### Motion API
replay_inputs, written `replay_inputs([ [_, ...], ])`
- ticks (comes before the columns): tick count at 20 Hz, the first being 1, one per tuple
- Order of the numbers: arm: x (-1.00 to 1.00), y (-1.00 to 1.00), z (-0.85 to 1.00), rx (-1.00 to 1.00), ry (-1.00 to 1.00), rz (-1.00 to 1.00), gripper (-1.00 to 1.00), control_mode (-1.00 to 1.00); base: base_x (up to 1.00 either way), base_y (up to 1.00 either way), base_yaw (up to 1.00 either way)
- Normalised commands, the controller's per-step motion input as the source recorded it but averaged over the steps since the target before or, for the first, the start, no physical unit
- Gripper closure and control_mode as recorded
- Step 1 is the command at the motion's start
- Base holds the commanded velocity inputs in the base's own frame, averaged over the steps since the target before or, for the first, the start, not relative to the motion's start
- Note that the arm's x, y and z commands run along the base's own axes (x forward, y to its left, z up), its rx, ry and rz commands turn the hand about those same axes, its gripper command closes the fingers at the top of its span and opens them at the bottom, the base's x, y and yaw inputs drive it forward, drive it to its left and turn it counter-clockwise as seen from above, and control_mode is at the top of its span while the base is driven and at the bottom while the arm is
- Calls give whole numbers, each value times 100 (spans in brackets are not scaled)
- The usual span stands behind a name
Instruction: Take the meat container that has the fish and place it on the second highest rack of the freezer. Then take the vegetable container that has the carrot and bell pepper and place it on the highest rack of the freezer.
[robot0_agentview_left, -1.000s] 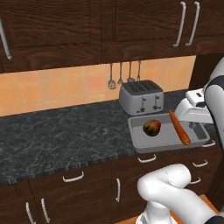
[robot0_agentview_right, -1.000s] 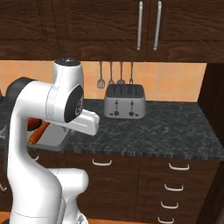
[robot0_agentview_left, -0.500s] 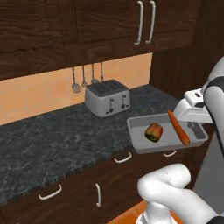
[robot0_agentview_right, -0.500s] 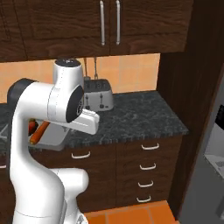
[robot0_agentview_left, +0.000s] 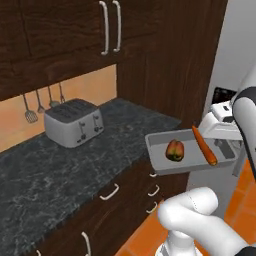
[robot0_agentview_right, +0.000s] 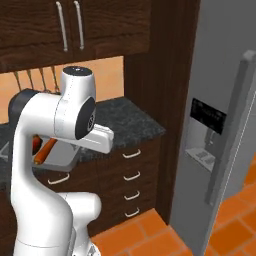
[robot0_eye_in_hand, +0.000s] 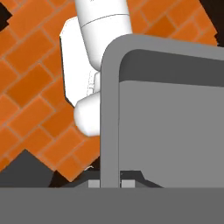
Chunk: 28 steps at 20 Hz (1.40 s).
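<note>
While I am carrying the vegetable container (robot0_agentview_left: 162, 161) clear of the counter (robot0_agentview_left: 75, 165), the gripper (robot0_eye_in_hand: 110, 181) is pinching its rim. The carrot (robot0_agentview_left: 204, 145) and bell pepper (robot0_agentview_left: 174, 150) are lying loose inside, so turning toward the freezer (robot0_agentview_right: 220, 125) on the right is risking a spill.

Slim bright orange carrot (robot0_agentview_left: 204, 145): one
Rounded red-orange bell pepper (robot0_agentview_left: 174, 150): one
Shallow grey tray (robot0_agentview_left: 159, 161): one
Silver toaster (robot0_agentview_left: 73, 122): one
Hanging metal utensils (robot0_agentview_left: 31, 106): four counted
</note>
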Motion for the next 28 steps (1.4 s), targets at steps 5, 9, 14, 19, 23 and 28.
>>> replay_inputs([
  [5,0,0,0,0,0,0,100,100,0,-3,-65],
  [9,0,0,0,0,0,0,100,100,0,0,-72],
  [14,0,0,0,0,0,0,100,100,0,0,-74],
  [19,0,0,0,0,0,0,100,100,-7,0,-60],
  [23,0,0,0,0,0,0,100,100,0,0,-32],
  [28,0,0,0,0,0,0,100,100,0,0,-33],
])
